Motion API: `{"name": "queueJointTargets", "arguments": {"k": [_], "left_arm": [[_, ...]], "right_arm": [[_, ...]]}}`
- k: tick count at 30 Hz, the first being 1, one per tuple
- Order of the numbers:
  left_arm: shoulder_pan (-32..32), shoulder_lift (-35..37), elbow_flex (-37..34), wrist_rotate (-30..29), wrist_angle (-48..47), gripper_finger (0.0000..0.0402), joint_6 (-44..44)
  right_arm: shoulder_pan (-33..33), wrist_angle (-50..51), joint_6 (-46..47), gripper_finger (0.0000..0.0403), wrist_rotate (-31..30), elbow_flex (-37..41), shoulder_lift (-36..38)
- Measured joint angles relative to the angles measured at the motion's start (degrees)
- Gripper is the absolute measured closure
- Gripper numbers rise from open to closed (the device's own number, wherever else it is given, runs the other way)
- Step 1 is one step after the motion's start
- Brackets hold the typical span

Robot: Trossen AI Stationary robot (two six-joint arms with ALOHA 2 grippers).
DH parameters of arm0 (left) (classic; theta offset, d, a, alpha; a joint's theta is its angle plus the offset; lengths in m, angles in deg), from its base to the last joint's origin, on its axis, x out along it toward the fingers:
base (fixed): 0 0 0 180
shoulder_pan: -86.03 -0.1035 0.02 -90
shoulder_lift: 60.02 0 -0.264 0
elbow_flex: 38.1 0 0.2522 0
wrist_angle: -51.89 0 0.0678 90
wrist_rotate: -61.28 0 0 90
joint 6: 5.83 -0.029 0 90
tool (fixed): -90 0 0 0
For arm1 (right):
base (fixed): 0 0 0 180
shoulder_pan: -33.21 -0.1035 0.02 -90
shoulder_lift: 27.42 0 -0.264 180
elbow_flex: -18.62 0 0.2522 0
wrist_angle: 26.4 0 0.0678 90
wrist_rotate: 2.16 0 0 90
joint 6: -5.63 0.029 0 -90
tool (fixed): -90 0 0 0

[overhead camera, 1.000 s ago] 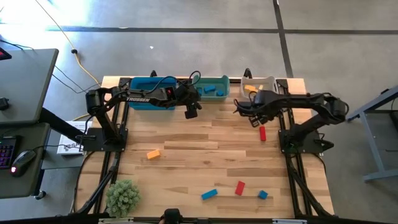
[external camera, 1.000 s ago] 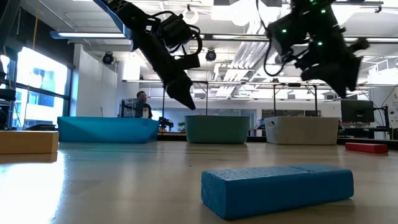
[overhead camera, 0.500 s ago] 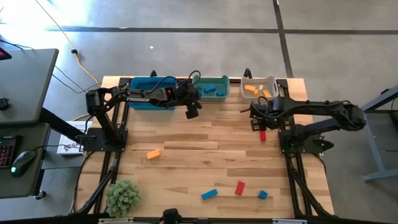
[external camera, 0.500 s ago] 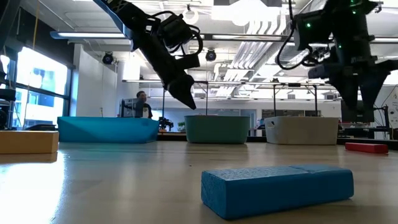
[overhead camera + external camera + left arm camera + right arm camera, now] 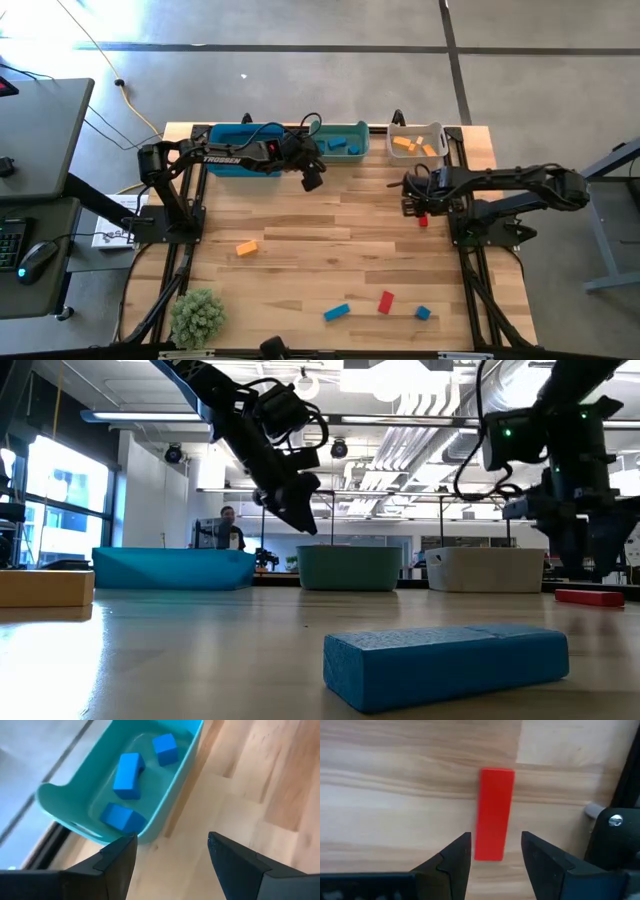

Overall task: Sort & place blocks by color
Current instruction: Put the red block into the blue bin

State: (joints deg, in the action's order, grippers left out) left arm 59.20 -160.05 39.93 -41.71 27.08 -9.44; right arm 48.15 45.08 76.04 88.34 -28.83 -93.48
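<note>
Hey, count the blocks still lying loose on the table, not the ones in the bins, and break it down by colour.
Red blocks: 2
Blue blocks: 2
Orange block: 1
Total: 5

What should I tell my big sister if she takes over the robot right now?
Left gripper: open, empty, hanging by the teal bin, which holds three blue blocks.
Right gripper: open, lined up over the red bar lying on the table near the right arm's base; not gripped yet.
Done: orange blocks sit in the white bin.
Left: the red bar, an orange block, two blue pieces and a second red block near the front edge.
</note>
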Motion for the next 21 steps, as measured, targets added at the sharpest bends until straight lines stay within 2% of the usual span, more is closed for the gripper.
{"name": "queueJointTargets", "arguments": {"k": [5, 13, 16, 21], "left_arm": [[0.0, 0.0, 0.0, 3.7, 0.2, 0.0167, 2.9], [0.4, 0.0, 0.0, 3.9, 0.3, 0.0167, 4.1], [0.7, 0.0, 0.0, 3.9, 0.4, 0.0167, 4.1], [1.4, 0.0, 0.0, 3.9, 0.5, 0.0167, 6.5]], "right_arm": [[0.0, -4.9, 0.3, 0.0243, 0.0, 3.6, 0.0], [0.0, -10.9, 1.2, 0.0247, 0.1, 8.2, 0.1], [0.0, -10.9, 1.2, 0.0268, 0.1, 8.5, 0.1], [0.0, -10.9, -0.9, 0.0328, 0.1, 8.5, 0.1]]}}
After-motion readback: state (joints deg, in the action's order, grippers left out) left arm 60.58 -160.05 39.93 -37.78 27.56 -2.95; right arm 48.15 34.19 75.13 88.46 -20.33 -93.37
